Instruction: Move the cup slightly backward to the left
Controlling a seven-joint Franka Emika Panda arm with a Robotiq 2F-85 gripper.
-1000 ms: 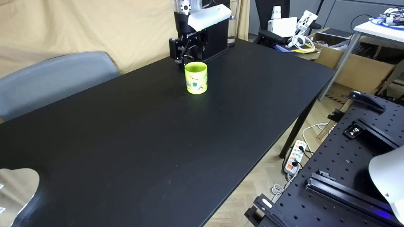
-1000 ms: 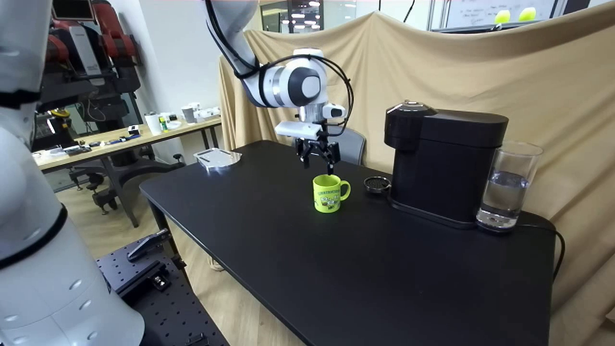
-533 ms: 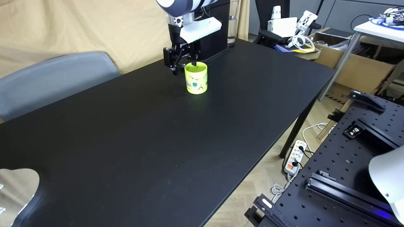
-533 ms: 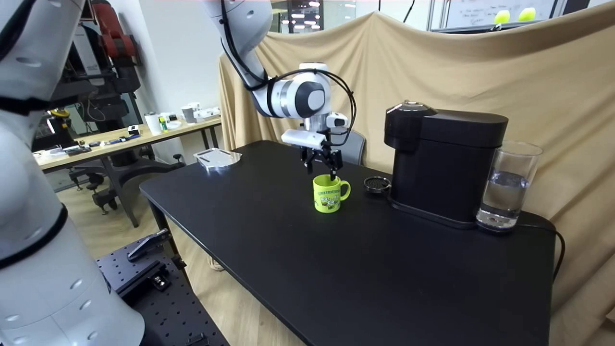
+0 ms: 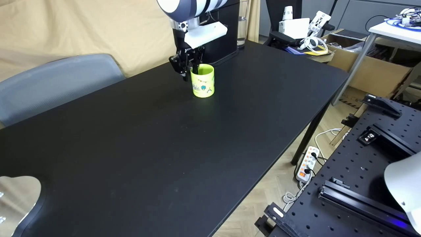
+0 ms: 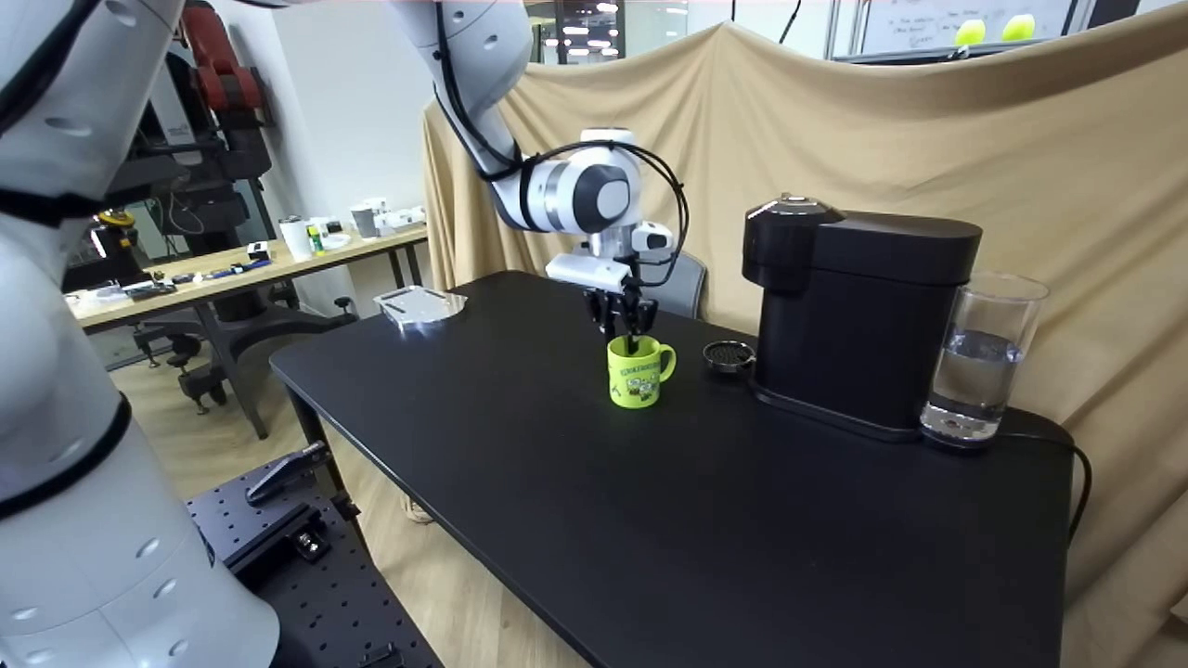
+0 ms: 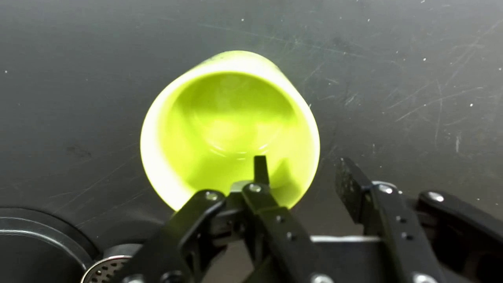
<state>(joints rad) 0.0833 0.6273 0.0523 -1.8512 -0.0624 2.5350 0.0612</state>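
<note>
With its fingers (image 7: 261, 171) apart, the gripper (image 7: 303, 162) straddles the wall (image 7: 309, 173) of the upright cup (image 6: 635, 378) on the table (image 6: 650, 520), one finger inside, one outside (handle (image 6: 673, 362) toward the coffee machine (image 6: 863, 325)), so closing should probably pinch that wall.

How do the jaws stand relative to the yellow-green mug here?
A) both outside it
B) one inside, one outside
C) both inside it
B: the wrist view shows one jaw inside the mug and the other outside its rim.
</note>
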